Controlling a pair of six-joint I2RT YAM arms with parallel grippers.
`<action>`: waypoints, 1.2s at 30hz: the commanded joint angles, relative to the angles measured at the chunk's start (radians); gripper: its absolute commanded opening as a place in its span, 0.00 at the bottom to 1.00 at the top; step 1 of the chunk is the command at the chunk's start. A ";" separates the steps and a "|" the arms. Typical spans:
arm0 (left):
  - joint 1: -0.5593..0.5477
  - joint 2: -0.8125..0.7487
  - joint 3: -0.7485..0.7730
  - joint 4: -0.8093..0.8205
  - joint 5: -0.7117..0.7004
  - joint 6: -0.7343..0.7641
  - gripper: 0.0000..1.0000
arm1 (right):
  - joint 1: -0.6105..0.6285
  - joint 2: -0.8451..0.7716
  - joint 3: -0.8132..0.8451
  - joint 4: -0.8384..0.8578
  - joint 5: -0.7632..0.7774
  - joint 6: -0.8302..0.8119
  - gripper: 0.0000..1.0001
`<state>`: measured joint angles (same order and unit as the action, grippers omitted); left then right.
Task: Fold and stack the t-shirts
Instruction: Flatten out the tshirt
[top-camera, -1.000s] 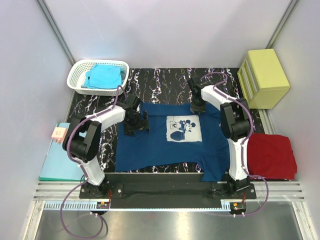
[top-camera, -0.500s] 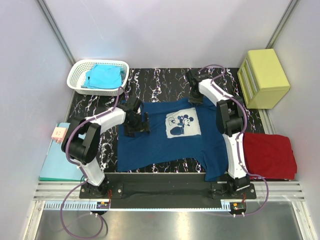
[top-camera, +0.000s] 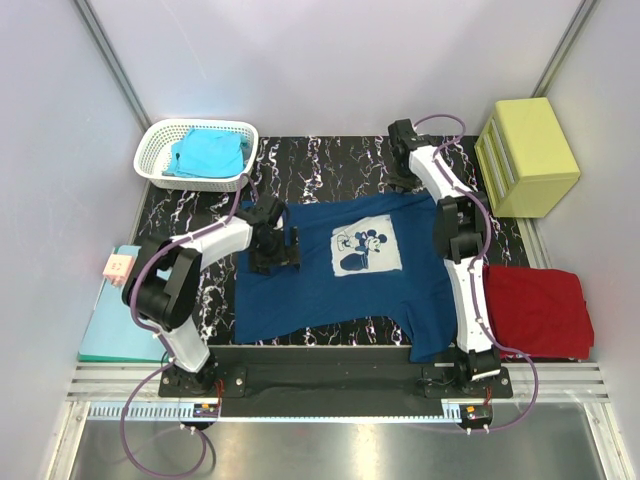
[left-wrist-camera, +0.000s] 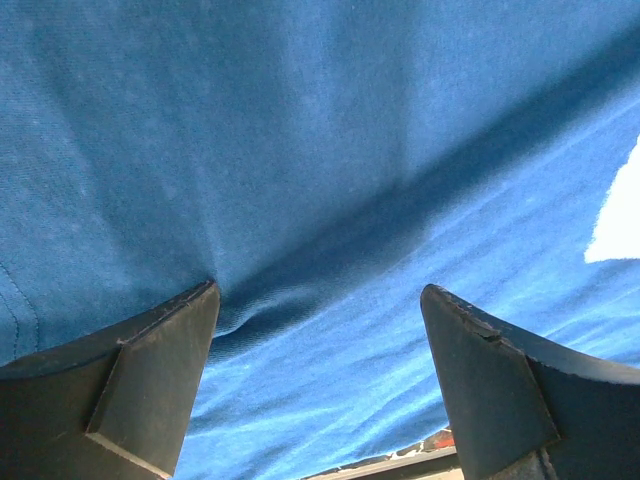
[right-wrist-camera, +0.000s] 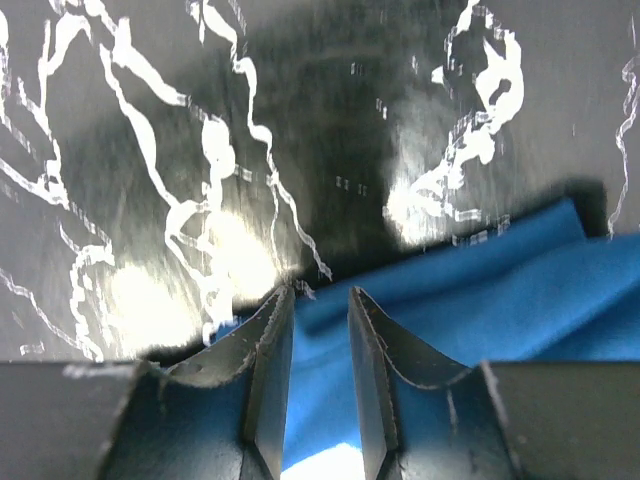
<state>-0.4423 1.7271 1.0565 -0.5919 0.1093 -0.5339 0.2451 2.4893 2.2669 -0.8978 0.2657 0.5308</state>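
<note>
Black marbled desk carries the navy t-shirt, apparently being flattened: left claw presses it, jaws apart, while right claw, narrowly open, is at its far edge.

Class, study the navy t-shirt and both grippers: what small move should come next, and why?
Probably draw the right gripper slightly outward, if it does hold cloth, to tauten the navy t-shirt. Its fingers stand narrowly apart at the shirt's far edge, the open left gripper rests on a crease, and the near hem lies uneven.
</note>
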 joint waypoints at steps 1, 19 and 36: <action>-0.015 0.000 -0.062 -0.082 -0.013 0.009 0.90 | -0.036 0.071 0.158 -0.042 -0.040 0.008 0.36; -0.026 -0.123 0.000 -0.072 -0.099 0.012 0.93 | 0.038 -0.203 0.147 -0.033 -0.091 -0.067 0.41; 0.083 0.304 0.526 -0.088 -0.045 0.018 0.92 | 0.148 -0.859 -0.943 0.137 0.006 -0.003 0.40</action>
<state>-0.3767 1.9362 1.5089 -0.6548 0.0525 -0.5282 0.3908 1.7035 1.3930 -0.7979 0.2462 0.5182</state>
